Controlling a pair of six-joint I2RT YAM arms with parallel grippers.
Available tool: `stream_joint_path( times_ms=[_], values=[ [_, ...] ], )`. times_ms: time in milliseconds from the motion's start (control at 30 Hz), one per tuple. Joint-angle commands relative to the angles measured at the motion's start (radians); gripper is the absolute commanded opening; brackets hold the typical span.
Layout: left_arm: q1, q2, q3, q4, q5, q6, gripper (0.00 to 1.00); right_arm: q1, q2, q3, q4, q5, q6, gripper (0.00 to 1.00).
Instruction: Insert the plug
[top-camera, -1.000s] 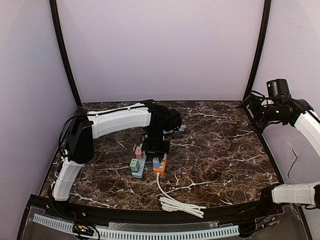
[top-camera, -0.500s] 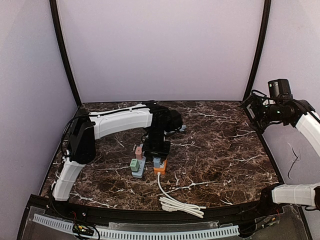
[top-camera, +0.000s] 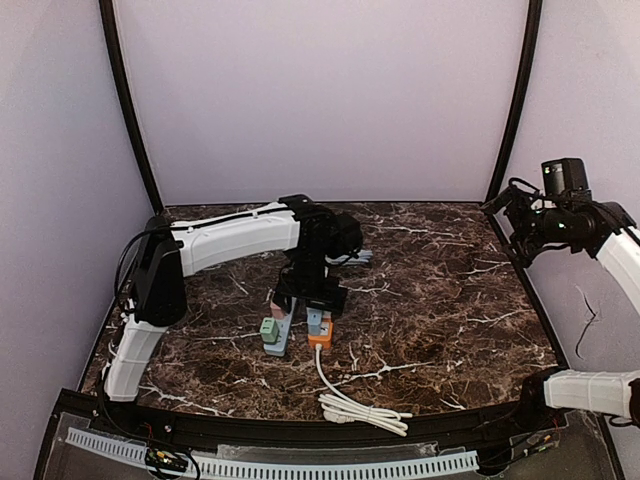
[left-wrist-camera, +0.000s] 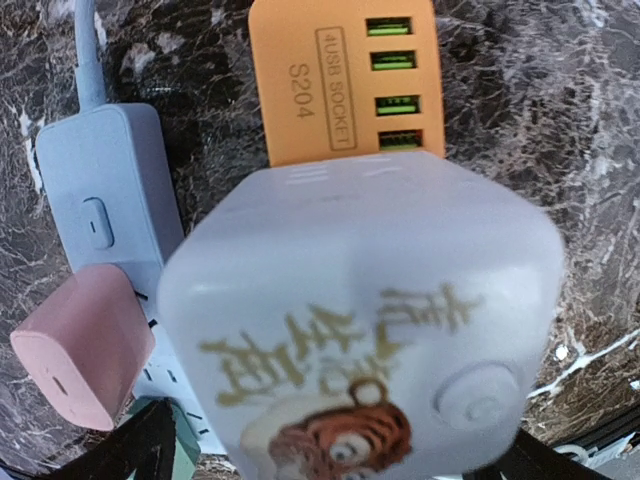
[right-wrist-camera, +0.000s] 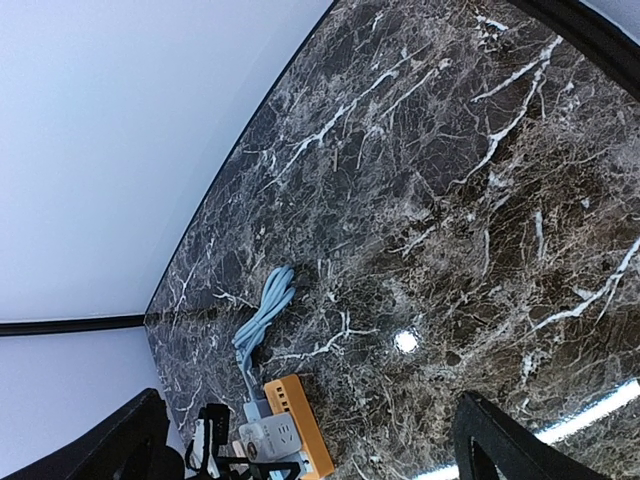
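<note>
Trainer: Plug placement first. Where does the white cube plug (left-wrist-camera: 360, 330) sit?

Trainee: On the orange socket strip (left-wrist-camera: 340, 80), whose USB ports peek out at twelve o'clock of the cube in the left wrist view. The blue strip (left-wrist-camera: 110, 190) lies alongside at nine o'clock, with a pink plug (left-wrist-camera: 80, 355) at eight. From above, the cluster is at about seven o'clock of the desk (top-camera: 440, 300) centre.

Trainer: And the jaws?

Trainee: The left gripper (top-camera: 312, 298) hangs right over the cube, jaws spread, a dark finger at each lower corner of its view. They seem clear of the cube's sides, though the close blur makes contact hard to rule out. The right gripper (right-wrist-camera: 310, 445) is parked high at three o'clock, jaws spread wide on nothing.

Trainer: So the step in hand?

Trainee: Probably letting go and backing off. Done well, the arm rises straight up with jaws wide, so neither finger snags a corner and tips the cube out. Whether the prongs are fully home cannot be seen; a look for a gap at the base, then a square push on top if needed, would settle it.
</note>
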Motion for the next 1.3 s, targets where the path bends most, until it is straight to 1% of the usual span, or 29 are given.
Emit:
stream_joint_path(
  times_ms=[0,333,567,733,900,1000,1167,1233,1267],
  values=[
    [-0.004,-0.112,0.001,-0.002,0.01,0.02,0.99,-0.006,-0.026,0.003,-0.01,0.03,0.019,0.99],
    [-0.003,-0.204,0.015,0.029,0.009,0.05,0.99,-0.007,-0.035,0.007,-0.012,0.062,0.018,0.99],
    [0.003,-0.29,0.057,-0.005,-0.08,0.084,0.99,-0.006,-0.019,0.064,-0.006,0.1,-0.034,0.99],
    [0.018,-0.376,0.061,-0.027,-0.183,0.12,0.99,-0.007,-0.001,0.103,0.031,0.129,-0.132,0.99],
    [0.026,-0.445,0.059,-0.048,-0.284,0.172,0.99,-0.006,-0.012,0.087,0.104,0.156,-0.232,0.99],
    [0.031,-0.477,0.054,-0.061,-0.384,0.199,0.99,-0.006,-0.017,0.057,0.179,0.156,-0.313,0.98],
    [0.039,-0.566,-0.026,-0.025,-0.519,0.259,0.99,-0.006,-0.019,-0.008,0.306,0.16,-0.461,0.99],
    [0.048,-0.604,-0.084,0.003,-0.617,0.28,0.99,-0.006,-0.03,-0.074,0.371,0.16,-0.52,0.98],
    [0.051,-0.619,-0.108,0.019,-0.642,0.302,0.99,-0.007,-0.039,-0.108,0.414,0.163,-0.54,0.98]
  ],
)
